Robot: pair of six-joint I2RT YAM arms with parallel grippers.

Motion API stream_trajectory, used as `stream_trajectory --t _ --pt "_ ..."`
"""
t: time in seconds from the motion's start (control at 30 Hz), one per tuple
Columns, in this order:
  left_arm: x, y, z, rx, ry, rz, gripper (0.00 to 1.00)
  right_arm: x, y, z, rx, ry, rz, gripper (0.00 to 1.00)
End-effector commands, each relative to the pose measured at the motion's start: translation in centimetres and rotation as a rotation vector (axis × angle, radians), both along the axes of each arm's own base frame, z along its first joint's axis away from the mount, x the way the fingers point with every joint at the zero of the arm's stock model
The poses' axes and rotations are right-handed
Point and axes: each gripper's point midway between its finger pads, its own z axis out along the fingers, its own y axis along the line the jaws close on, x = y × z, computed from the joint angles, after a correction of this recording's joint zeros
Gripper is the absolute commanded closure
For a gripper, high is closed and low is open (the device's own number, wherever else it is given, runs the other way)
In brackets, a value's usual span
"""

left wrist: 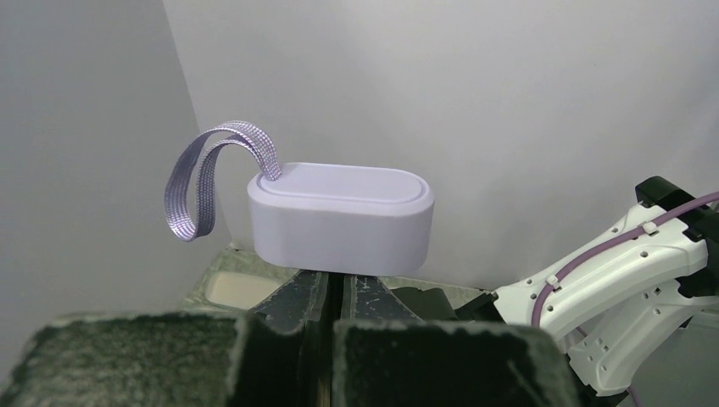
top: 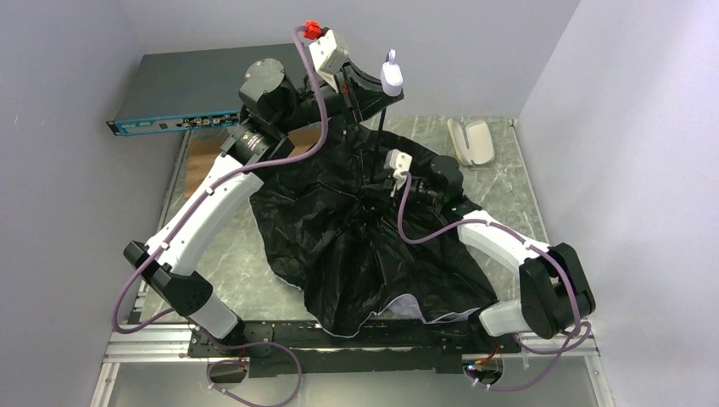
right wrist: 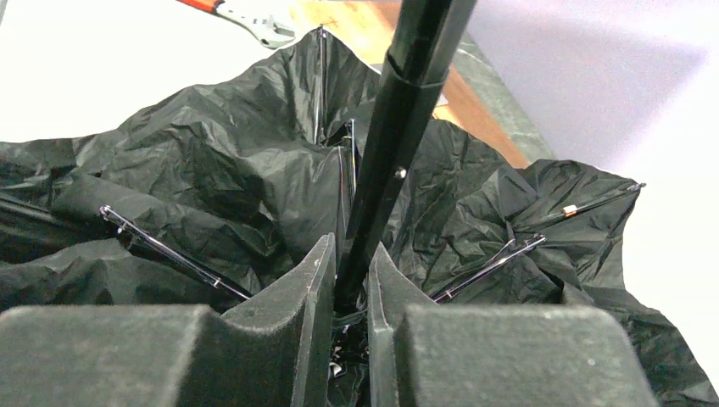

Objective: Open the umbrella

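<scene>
1. Top view: the umbrella (top: pixel 339 246) lies with its black canopy spread across the tabletop (top: pixel 246 284), its white handle (top: pixel 391 75) raised above.
2. Left wrist: the left gripper (left wrist: pixel 333 292) is clamped shut just beneath the handle, holding the umbrella there.
3. Right wrist: the right gripper (right wrist: pixel 349 284) pinches the black shaft (right wrist: pixel 398 127) low, amid the crumpled canopy.

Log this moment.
left gripper: shut on shaft under handle | right gripper: shut on shaft at canopy | canopy: slack, black side up

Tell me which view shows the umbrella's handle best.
Left wrist: the handle is close and sharp, strap visible, just above the left gripper. The top view shows it small; the right wrist shows only shaft and canopy.
</scene>
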Motion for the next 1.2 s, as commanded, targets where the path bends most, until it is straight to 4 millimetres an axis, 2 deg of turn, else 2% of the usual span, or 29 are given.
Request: stream_trajectory --t 0.0,0.2,0.27,0.33,0.4,0.47,0.5,0.57,0.63,0.7,0.73,0.8,0.87,0.9,1.03,1.1,1.17 --pt "-8.9 6.8 15.0 -0.360 -0.349 -0.038 1.00 -0.7 -2.3 -8.2 -0.215 0.151 -0.002 0.83" --pt "-10.2 7.5 15.7 -0.375 -0.383 -0.056 1.00 0.5 -3.6 -9.3 -0.260 0.159 -0.022 0.85" --pt "-10.0 7.4 15.2 -0.357 -0.373 -0.049 1.00 1.0 -4.1 -9.9 -0.269 0.176 -0.033 0.88" --pt "-9.2 7.0 13.7 -0.315 -0.357 -0.030 1.00 1.1 -4.5 -10.5 -0.279 0.200 -0.031 0.89" --pt "-7.5 5.9 10.8 -0.235 -0.314 -0.004 1.00 0.8 -4.6 -10.6 -0.282 0.216 -0.018 0.93" --pt "-5.7 4.7 6.7 -0.136 -0.268 0.024 0.98 0.6 -4.5 -10.3 -0.273 0.214 -0.001 0.94" --pt "-4.6 3.9 3.4 -0.071 -0.240 0.027 0.95 0.4 -4.5 -10.0 -0.270 0.209 0.008 0.94" --pt "-3.9 3.7 -0.7 0.014 -0.252 0.051 0.87 0.1 -4.3 -9.7 -0.262 0.205 0.031 0.93" --pt "-2.8 4.0 -4.2 0.082 -0.257 0.100 0.65 0.1 -4.1 -9.5 -0.260 0.210 0.034 0.84" --pt "-1.8 4.5 -7.7 0.159 -0.237 0.140 0.32 0.3 -4.3 -9.5 -0.275 0.214 0.033 0.61" --pt "-1.2 5.1 -9.1 0.189 -0.211 0.166 0.19 0.3 -4.6 -9.4 -0.287 0.224 0.027 0.53" --pt "-0.6 6.3 -11.8 0.252 -0.178 0.181 0.01 0.0 -5.8 -9.1 -0.295 0.249 0.009 0.40" --pt "-0.2 7.9 -14.8 0.319 -0.144 0.207 0.00 -0.1 -7.6 -8.3 -0.284 0.264 -0.031 0.28" --pt "-0.1 8.7 -16.0 0.345 -0.143 0.217 0.00 -0.2 -8.5 -7.7 -0.279 0.268 -0.052 0.24" --pt "-1.2 10.1 -22.5 0.507 -0.189 0.170 0.03 -0.6 -11.7 -5.4 -0.237 0.317 -0.147 0.20" --pt "-1.6 9.9 -25.5 0.568 -0.200 0.113 0.06 -0.8 -12.2 -4.1 -0.206 0.343 -0.181 0.23" --pt "-1.6 9.2 -27.8 0.611 -0.179 0.060 0.12 -0.3 -12.1 -3.1 -0.159 0.379 -0.224 0.35"
